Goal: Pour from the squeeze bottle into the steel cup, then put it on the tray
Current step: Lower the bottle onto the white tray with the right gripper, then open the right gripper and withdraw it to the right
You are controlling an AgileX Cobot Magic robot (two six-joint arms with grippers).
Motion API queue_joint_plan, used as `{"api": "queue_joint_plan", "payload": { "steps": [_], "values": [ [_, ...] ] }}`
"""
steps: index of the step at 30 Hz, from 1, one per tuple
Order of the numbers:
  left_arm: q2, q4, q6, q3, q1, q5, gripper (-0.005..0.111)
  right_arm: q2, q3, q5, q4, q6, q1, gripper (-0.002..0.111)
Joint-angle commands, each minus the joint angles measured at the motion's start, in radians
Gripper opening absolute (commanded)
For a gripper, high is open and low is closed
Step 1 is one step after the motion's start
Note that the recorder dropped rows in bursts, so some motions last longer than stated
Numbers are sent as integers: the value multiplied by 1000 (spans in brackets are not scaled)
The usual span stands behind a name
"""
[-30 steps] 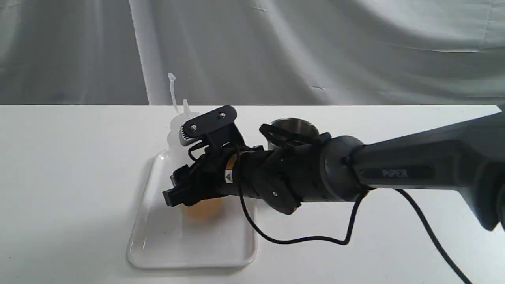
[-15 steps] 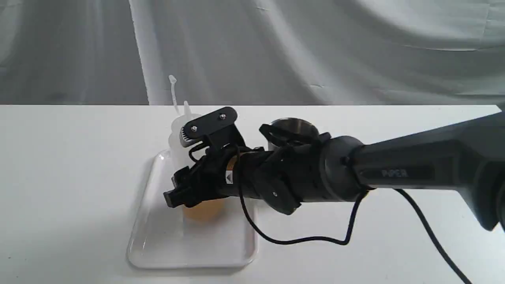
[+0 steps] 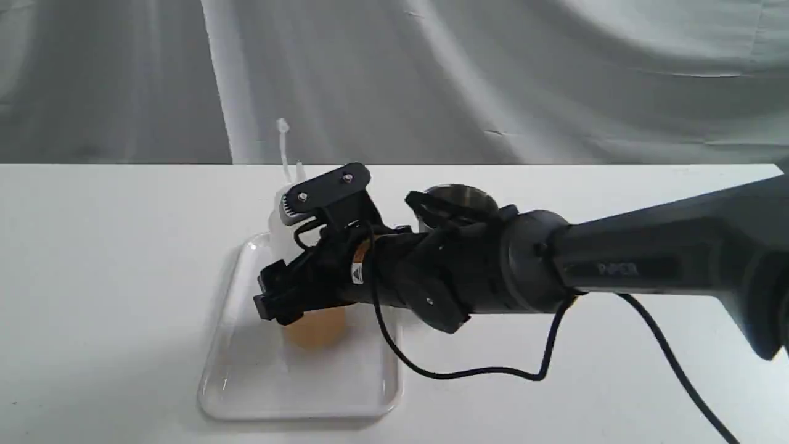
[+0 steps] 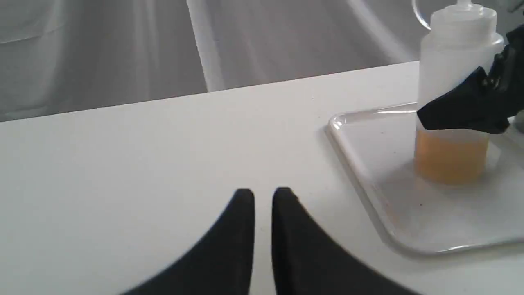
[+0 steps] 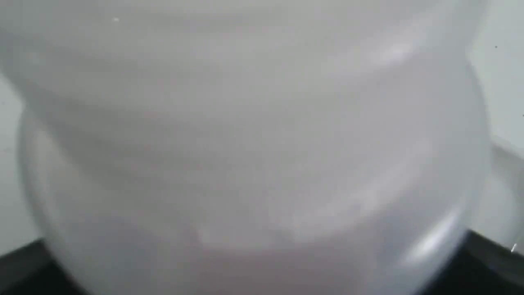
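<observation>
The squeeze bottle stands upright on the tray, amber liquid in its lower part and its cap strap sticking up. My right gripper reaches across from the right and is opening around the bottle's middle. In the left wrist view one of its fingers crosses the bottle above the liquid, over the tray. The bottle's blurred wall fills the right wrist view. The steel cup stands behind the right arm, mostly hidden. My left gripper hovers shut and empty over bare table, left of the tray.
The right arm's black cable loops over the table in front of the arm, right of the tray. A grey cloth backdrop hangs behind the table's far edge.
The bottle's top and cap strap have swung to the right, so it stands straighter. The right gripper's near finger has risen slightly. The cup and tray have stayed put.
</observation>
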Motion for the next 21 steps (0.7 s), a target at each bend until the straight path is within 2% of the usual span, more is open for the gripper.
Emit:
{"api": "queue_joint_plan", "payload": {
  "steps": [1, 9, 21],
  "values": [
    [-5, 1, -2, 4, -3, -7, 8, -12, -6, -19, 7, -5, 0, 93],
    [-5, 1, -2, 4, -3, -7, 8, -67, -6, -17, 7, -5, 0, 96],
    [-5, 1, -2, 4, -3, -7, 8, -329, -4, 49, -28, -5, -2, 96]
  ]
}}
